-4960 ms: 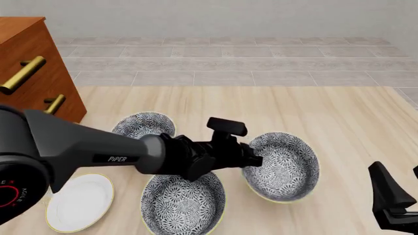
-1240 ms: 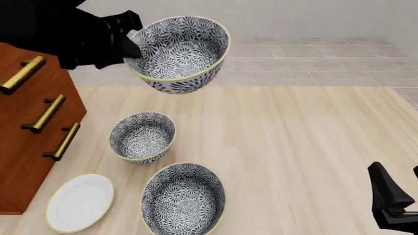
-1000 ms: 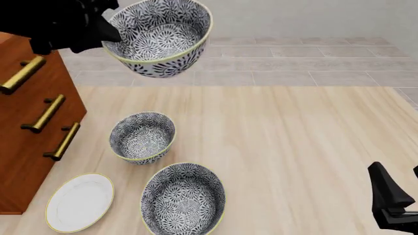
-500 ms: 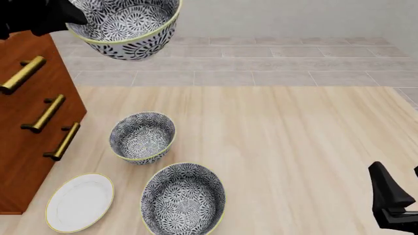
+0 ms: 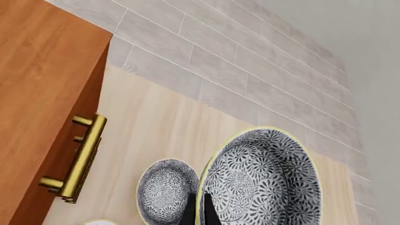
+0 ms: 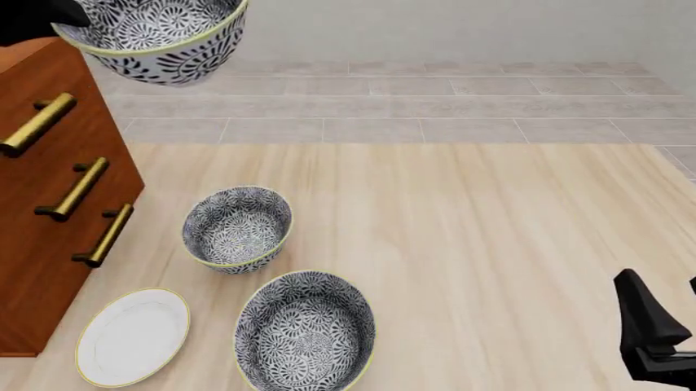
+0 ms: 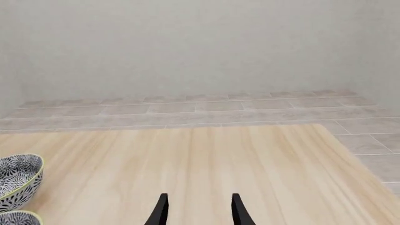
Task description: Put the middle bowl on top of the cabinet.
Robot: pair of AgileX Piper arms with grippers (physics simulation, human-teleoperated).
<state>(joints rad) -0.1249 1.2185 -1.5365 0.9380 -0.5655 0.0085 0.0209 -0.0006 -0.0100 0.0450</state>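
The middle bowl (image 6: 158, 37), dark floral with a yellowish rim, hangs high in the air at the top left of the front view. My left gripper (image 6: 68, 18) is shut on its rim, and its fingers (image 5: 198, 212) pinch the bowl (image 5: 262, 178) wall in the left wrist view. The bowl is level with the top of the reddish-brown cabinet (image 6: 44, 195), just to the right of its top edge. The wrist view shows the cabinet top (image 5: 44, 79) off to one side of the bowl. My right gripper (image 6: 653, 346) is low at the near right, open (image 7: 200, 211) and holding nothing.
Two more floral bowls stand on the table, a smaller one (image 6: 237, 228) and a larger one (image 6: 305, 330) nearer me. A white plate (image 6: 133, 336) lies beside the cabinet's base. Brass handles (image 6: 77, 189) stick out from the cabinet front.
My left gripper has carried the bowl further left and slightly up, from mid-air over the table to the cabinet's top edge. The right arm has not moved.
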